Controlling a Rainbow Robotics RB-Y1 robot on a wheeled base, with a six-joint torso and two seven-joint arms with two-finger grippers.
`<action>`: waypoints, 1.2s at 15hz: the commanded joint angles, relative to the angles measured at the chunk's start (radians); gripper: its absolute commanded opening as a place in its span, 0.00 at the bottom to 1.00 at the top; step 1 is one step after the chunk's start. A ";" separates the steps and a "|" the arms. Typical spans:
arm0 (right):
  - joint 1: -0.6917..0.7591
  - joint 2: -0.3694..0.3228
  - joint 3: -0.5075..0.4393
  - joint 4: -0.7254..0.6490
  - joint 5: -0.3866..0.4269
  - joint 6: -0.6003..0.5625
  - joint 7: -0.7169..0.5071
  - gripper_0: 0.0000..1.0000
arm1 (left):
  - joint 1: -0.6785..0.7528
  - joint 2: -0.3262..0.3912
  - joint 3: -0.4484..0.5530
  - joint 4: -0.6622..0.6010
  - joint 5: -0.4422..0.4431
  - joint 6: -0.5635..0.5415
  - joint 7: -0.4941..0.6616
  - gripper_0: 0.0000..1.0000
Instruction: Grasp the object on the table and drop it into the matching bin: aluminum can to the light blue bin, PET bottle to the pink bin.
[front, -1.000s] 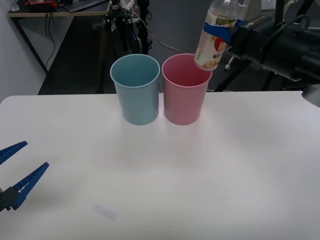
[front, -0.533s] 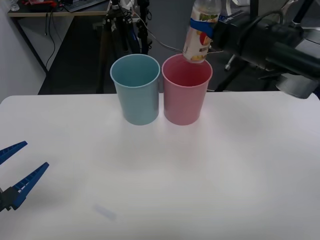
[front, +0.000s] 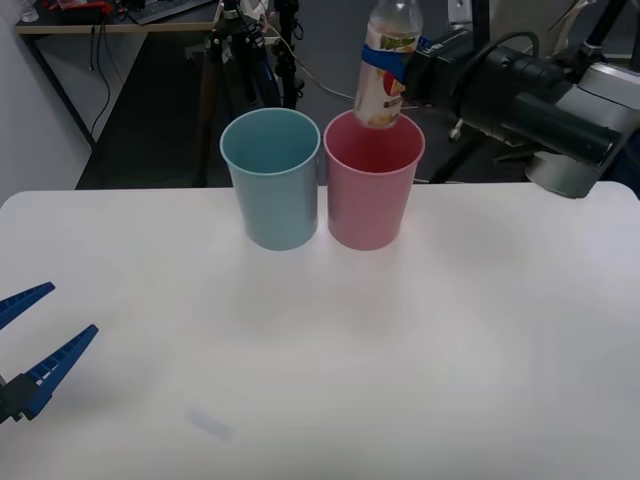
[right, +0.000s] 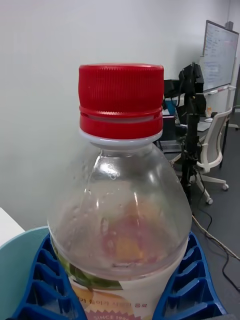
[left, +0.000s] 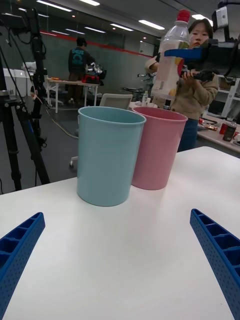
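While the right gripper (front: 392, 62) clamped the PET bottle (front: 382, 72) around its labelled body, the bottle hung in the air over the pink bin (front: 372, 190), base down and a little tilted, its bottom just above the far side of the rim. Red cap (right: 121, 100) pointed up; blue ribbed fingers (right: 187, 280) pressed either side of the clear body in the right wrist view. The yellow-orange label sat at the grip. From the left wrist view the bottle (left: 169, 60) was above the pink bin (left: 156, 147), not inside it. Light blue bin (front: 272, 178) stood upright just beside the pink one on its left, sides touching or nearly so, can't tell which. Both bins sat at the far middle of the white table (front: 400, 360). Left gripper (front: 28, 350) hovered well above the near left corner of the table, fingers spread wide, nothing between them, well apart from the bins.
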 joint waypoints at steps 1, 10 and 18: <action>0.001 0.020 0.000 0.023 0.027 0.000 0.000 0.00 | 0.000 0.000 0.000 0.000 0.000 0.000 0.000 1.00; 0.001 0.025 -0.002 0.022 0.045 0.003 -0.005 1.00 | 0.000 0.000 0.000 0.000 0.000 0.000 0.000 1.00; 0.001 0.025 -0.003 0.008 0.043 0.026 -0.008 1.00 | 0.000 0.000 0.000 0.000 0.000 0.000 0.000 1.00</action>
